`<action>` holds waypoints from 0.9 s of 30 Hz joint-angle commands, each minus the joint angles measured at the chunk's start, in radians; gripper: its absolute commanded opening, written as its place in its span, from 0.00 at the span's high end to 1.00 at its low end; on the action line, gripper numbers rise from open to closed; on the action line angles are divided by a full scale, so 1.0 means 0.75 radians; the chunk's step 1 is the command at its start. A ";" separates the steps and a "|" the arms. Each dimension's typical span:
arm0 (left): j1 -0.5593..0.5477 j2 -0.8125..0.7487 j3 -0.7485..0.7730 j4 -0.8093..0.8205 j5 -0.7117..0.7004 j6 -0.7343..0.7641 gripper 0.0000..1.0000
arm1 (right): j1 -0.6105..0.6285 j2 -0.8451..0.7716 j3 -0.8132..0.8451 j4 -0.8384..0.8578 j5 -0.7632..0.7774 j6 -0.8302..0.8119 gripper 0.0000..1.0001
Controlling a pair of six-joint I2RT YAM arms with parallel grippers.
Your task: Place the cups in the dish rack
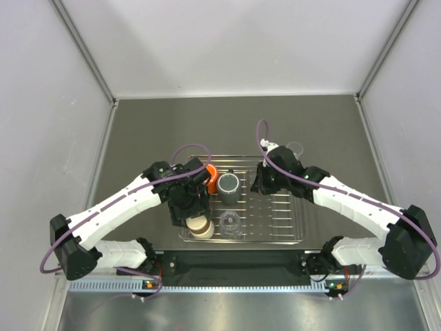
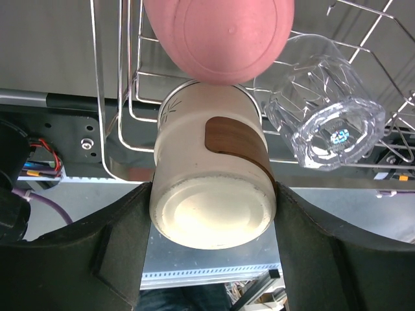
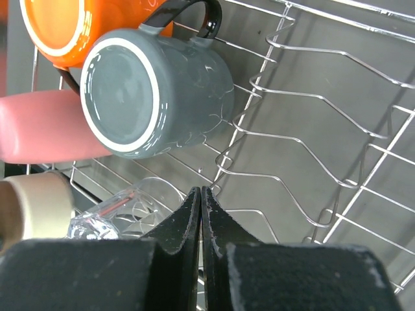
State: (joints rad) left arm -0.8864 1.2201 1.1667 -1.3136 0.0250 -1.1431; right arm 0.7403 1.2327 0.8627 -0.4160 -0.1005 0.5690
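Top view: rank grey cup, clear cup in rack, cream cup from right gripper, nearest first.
1. grey cup, centre of the rack, beside the right gripper.
2. clear cup, rack's near edge.
3. cream cup, near-left corner, between left fingers.

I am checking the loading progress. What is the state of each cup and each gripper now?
Cream cup: bottom up, gripped.
Pink cup: in rack.
Grey cup: in rack.
Orange cup: in rack.
Near clear cup: in rack.
Far clear cup: outside rack.
Left gripper: shut on cream cup.
Right gripper: shut, empty.
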 commanded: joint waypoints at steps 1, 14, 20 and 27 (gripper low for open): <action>-0.009 0.007 -0.048 0.086 -0.005 -0.026 1.00 | -0.022 -0.056 -0.003 0.031 0.013 -0.010 1.00; -0.007 0.061 -0.110 0.193 -0.105 -0.028 1.00 | -0.058 -0.101 -0.038 0.021 0.013 -0.020 1.00; -0.009 0.065 -0.161 0.242 -0.109 -0.034 1.00 | -0.071 -0.126 -0.060 0.015 0.009 -0.024 1.00; -0.007 0.101 -0.185 0.283 -0.119 -0.024 1.00 | -0.085 -0.148 -0.068 0.002 0.009 -0.026 1.00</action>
State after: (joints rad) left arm -0.8883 1.2881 1.0382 -1.1465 -0.0345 -1.1549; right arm 0.6930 1.1561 0.8177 -0.4286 -0.0982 0.5674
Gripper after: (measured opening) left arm 0.728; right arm 0.003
